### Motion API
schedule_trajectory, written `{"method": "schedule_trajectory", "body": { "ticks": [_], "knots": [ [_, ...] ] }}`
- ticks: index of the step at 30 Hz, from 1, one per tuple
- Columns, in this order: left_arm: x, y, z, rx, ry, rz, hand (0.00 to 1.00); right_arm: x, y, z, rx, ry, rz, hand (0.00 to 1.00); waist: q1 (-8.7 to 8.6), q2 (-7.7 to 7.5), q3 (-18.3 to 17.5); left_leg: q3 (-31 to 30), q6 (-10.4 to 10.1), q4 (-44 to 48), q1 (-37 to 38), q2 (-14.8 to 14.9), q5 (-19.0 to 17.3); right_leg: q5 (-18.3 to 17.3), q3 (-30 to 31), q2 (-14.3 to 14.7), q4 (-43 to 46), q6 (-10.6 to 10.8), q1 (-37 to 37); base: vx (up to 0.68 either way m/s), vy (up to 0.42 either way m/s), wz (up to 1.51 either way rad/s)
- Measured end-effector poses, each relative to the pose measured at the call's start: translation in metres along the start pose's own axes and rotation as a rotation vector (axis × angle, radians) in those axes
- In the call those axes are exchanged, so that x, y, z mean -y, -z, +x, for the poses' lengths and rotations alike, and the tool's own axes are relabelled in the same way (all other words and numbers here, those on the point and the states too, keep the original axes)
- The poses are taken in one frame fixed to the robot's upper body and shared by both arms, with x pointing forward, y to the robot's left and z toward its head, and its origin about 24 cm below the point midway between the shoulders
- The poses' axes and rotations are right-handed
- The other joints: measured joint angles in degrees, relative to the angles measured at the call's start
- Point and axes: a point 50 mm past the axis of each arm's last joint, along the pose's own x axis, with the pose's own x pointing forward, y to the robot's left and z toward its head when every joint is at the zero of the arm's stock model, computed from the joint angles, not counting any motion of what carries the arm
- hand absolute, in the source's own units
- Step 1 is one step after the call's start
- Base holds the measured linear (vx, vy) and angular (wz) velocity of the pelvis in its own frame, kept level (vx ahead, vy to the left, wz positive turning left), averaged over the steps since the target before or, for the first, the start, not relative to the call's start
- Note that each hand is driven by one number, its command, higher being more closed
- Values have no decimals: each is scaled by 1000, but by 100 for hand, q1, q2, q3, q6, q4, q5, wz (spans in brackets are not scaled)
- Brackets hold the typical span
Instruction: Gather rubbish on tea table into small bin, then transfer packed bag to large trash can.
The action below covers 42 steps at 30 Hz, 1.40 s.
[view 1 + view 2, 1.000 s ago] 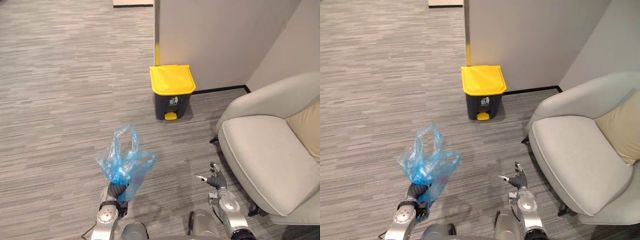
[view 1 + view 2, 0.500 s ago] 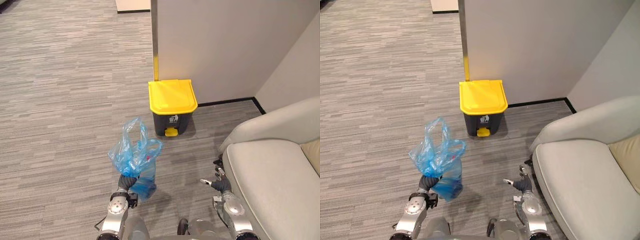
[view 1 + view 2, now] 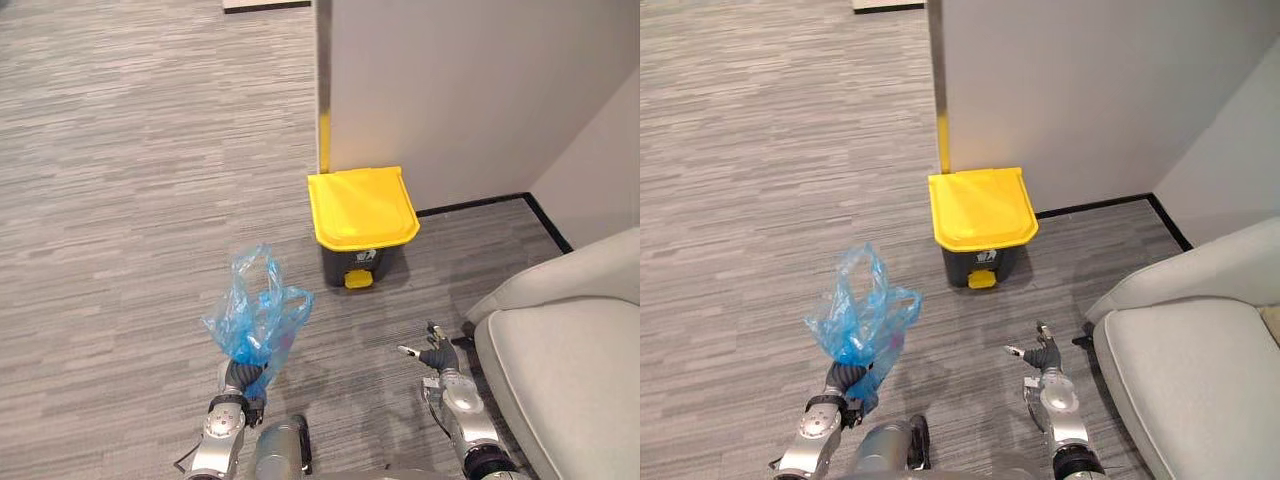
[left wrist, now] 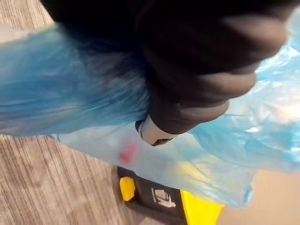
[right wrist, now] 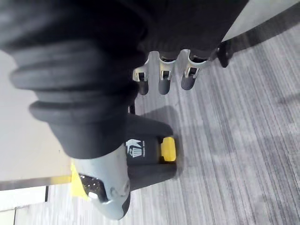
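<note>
Since a second ago my head view has swung, so the yellow-lidded bin [image 3: 362, 225] now sits further right and less of the grey armchair [image 3: 565, 365] shows. The blue plastic bag [image 3: 255, 318] has kept its place in my left hand [image 3: 240, 379]. That hand is clenched round the bag's gathered neck, with the loose handles standing up above the fist and the bag clear of the carpeted floor [image 3: 120, 200]. In the left wrist view I can make out something red and something yellow through the plastic, though not what they are. My right hand [image 3: 437, 358] hangs beside the armchair's front edge, fingers [image 5: 164, 77] loosely apart and holding nothing. The bin stands against the wall [image 3: 470, 90], lid down, well ahead of the bag.
</note>
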Motion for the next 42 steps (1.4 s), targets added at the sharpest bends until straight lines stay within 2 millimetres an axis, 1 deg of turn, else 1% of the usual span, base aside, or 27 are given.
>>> {"method": "schedule_trajectory", "body": {
  "ticks": [1,2,3,6,7,8,9,10,11,12,15,16,17,18,19,20,21,22,23,24,25,26,28,30,33,36,42],
  "knots": [
    [1,1,-1,-3,4,3,100,0,4,-1,-13,1,-1,0,-61,-13,5,-9,43,-48,116,-31,-23,166,2,-49,375,-48,-140,204,52,7],
    [1,4,-3,-12,3,2,100,-1,9,-4,-36,-5,-4,0,-126,0,14,-19,89,-77,342,-27,-114,246,-22,-78,947,-202,-353,264,36,-2],
    [1,6,-4,-16,3,1,100,-3,11,-5,-42,-11,-5,0,-159,-13,9,-23,62,-102,526,16,-233,65,-140,-71,1221,-499,-641,269,15,-4],
    [-3,1,-3,2,-5,9,100,-3,11,-5,-41,-18,-5,0,-216,41,40,-48,-95,-183,804,245,-429,-253,-727,120,811,-774,-1329,316,-94,5],
    [-3,1,-2,3,-6,8,100,-2,11,-5,-41,-18,-6,0,-224,50,46,-49,-142,-206,874,293,-425,-254,-811,182,617,-789,-1407,455,-199,7],
    [-3,0,-2,5,-6,7,100,-1,12,-5,-44,-17,-9,0,-241,54,48,-56,-232,-290,1054,410,-437,-158,-901,391,-223,-837,-1501,453,-191,16],
    [-7,-1,-1,11,-12,20,100,1,13,-6,-48,-12,-14,0,-244,-43,2,-121,-449,-361,1211,404,-458,570,-896,617,-1506,-912,-1461,564,-220,28],
    [-8,-2,0,11,-11,23,100,3,14,-6,-51,-8,-19,0,-287,-95,-24,-231,-543,-359,1249,377,-513,1227,-830,662,-1714,-1123,-1349,467,-136,19],
    [1,-2,3,-2,5,2,100,12,14,-3,-61,5,-45,0,-281,205,-14,-524,-640,-399,1265,591,-478,1246,-981,869,-1844,-1264,-1190,400,-109,3],
    [2,-7,6,13,8,0,100,14,5,2,-35,14,-44,0,-261,235,7,-695,-648,-532,1231,515,-206,1068,-893,852,-1665,-1288,-1280,353,-109,-6],
    [8,-17,11,47,20,-12,100,23,9,1,-45,36,-53,0,-378,274,-5,-978,-786,-487,1452,496,71,529,-1065,686,-1293,-1246,-1051,310,-136,41],
    [11,-20,13,57,24,-18,100,24,9,0,-45,39,-54,0,-398,299,-4,-1093,-839,-138,1395,565,106,404,-1219,691,-1335,-1239,-823,309,-126,71],
    [13,-23,14,65,29,-24,100,22,14,-4,-55,37,-47,0,-383,303,-2,-1206,-1011,677,1118,697,220,302,-1378,739,-1521,-1250,-481,343,-151,56],
    [15,-23,14,64,33,-30,100,21,16,-6,-55,31,-46,0,-385,327,6,-1219,-1038,1200,911,779,359,299,-1440,793,-1672,-1252,-288,267,-105,37],
    [18,-22,13,59,36,-39,100,17,18,-8,-59,21,-43,0,-334,333,6,-1180,-1039,2088,525,936,642,296,-1497,855,-1970,-1258,28,271,-40,10],
    [20,-22,12,62,40,-48,100,13,18,-9,-57,17,-22,0,-236,343,-1,-916,-828,2779,157,1169,437,303,-1500,908,-2173,-1266,300,168,13,0],
    [21,-23,12,65,41,-52,100,12,17,-9,-52,18,-15,0,-209,332,-3,-815,-789,2848,26,1202,314,303,-1499,900,-2226,-1265,373,192,34,-6],
    [22,-25,12,72,41,-54,100,12,17,-10,-48,21,-10,0,-207,310,-12,-645,-645,2676,-200,1201,148,309,-1496,854,-2315,-1256,479,184,88,-1],
    [21,-26,12,77,40,-53,100,12,14,-9,-40,27,9,0,-210,326,-15,-416,-605,1846,-331,1176,123,337,-1500,794,-2322,-1203,548,217,121,1],
    [21,-26,12,78,40,-53,100,13,14,-9,-39,33,12,0,-213,363,-32,-330,-594,1387,-362,1184,182,342,-1501,794,-2317,-1188,559,176,146,2],
    [22,-28,13,81,42,-53,100,17,15,-9,-42,47,13,0,-212,460,-81,-276,-502,601,-422,1173,549,313,-1470,848,-2308,-1025,570,161,155,8],
    [19,-28,15,79,38,-42,100,15,21,-11,-70,53,37,0,-199,315,-129,-236,-475,333,-228,977,549,291,-1347,774,-2414,-903,574,150,152,10],
    [13,-25,16,65,30,-21,100,14,24,-12,-83,57,54,0,-218,230,-140,-250,-437,66,-125,810,573,355,-1244,688,-2645,-797,669,112,129,15],
    [8,-14,14,27,22,-7,100,17,32,-13,-115,66,57,0,-217,235,-139,-228,-362,-229,135,617,659,424,-1189,582,-2872,-703,892,64,100,11],
    [3,-5,9,-1,13,8,100,16,38,-15,-142,65,57,0,-220,243,-147,-188,-346,-708,357,450,873,465,-1138,526,-2970,-697,935,13,22,1],
    [0,5,8,-44,12,18,100,18,44,-16,-169,68,53,0,-224,242,-148,-187,-391,-1121,455,421,1111,512,-1115,571,-2977,-750,834,-27,-34,-3],
    [1,14,5,-77,14,22,100,24,47,-17,-183,77,36,0,-239,236,-152,-166,-419,-1607,650,425,1344,622,-990,655,-2984,-805,730,-61,-35,-12]
  ]
}}
